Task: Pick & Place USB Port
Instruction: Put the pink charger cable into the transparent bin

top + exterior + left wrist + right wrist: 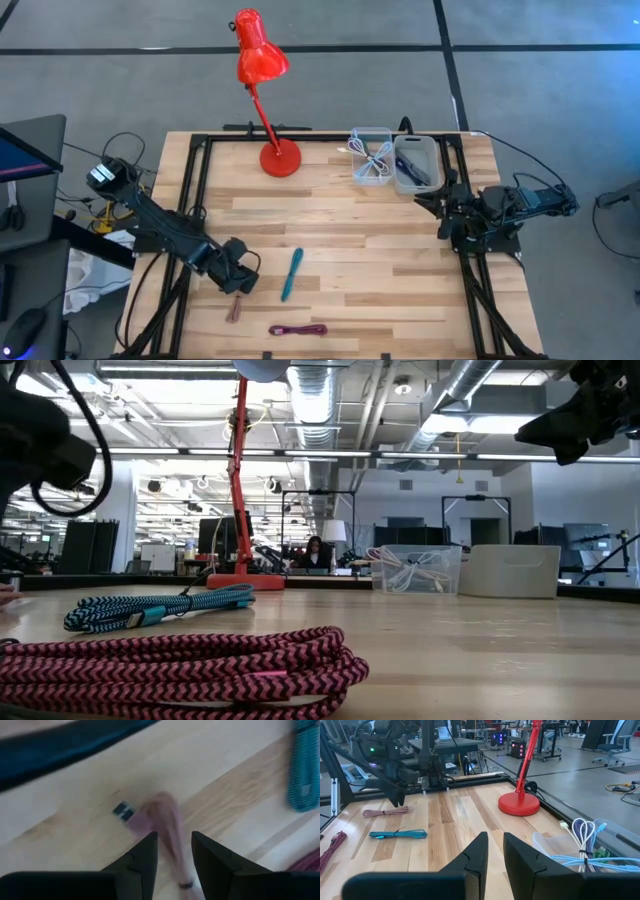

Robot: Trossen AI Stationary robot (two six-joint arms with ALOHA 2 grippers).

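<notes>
1. The left gripper (237, 283) hangs low over the near left part of the table (400, 260). Its fingers (145, 855) are spread apart and hold nothing.
2. A small pink cable (235, 309) lies on the wood right under that gripper, showing between the two fingers.
3. A teal cable (291, 274) lies just beside it, and a dark pink cable (298, 329) lies near the front edge.
4. The right gripper (428, 204) waits by the clear box (372, 156) and the gray box (416, 163) at the far right. Its fingers are a little apart and hold nothing.
5. A red lamp (262, 70) stands at the back.
</notes>
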